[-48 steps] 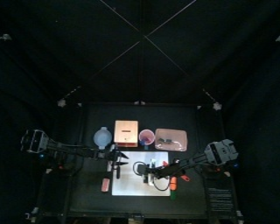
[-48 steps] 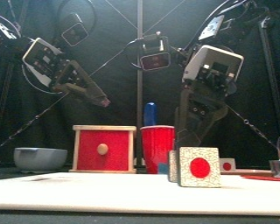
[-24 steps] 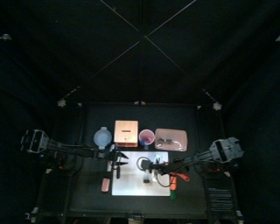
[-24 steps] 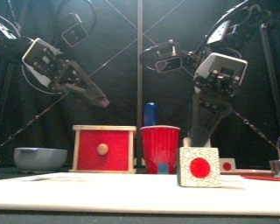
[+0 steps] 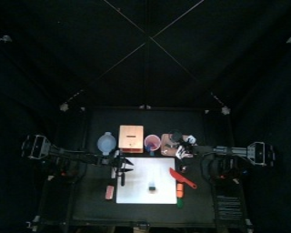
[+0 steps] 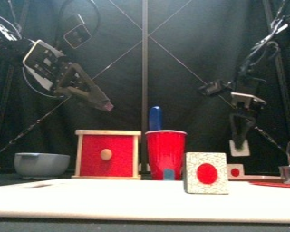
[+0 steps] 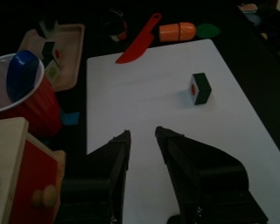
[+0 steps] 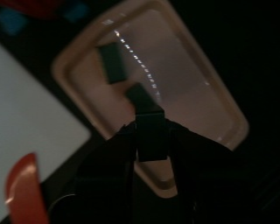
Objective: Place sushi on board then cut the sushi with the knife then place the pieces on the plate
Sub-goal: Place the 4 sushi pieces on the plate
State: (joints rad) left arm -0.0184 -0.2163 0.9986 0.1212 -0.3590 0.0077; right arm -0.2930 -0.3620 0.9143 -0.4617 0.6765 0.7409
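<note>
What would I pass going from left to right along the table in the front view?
Along the table: blue-grey bowl → wooden box with its red drawer front → red cup → sushi piece on the board.

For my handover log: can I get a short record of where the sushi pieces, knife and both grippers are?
board: white cutting board, one sushi piece standing on it
tray: pink tray, two pieces inside
knife: red knife lying at the board's right edge
right gripper: shut on a held piece, over the tray
left gripper: open, raised above the board
</note>
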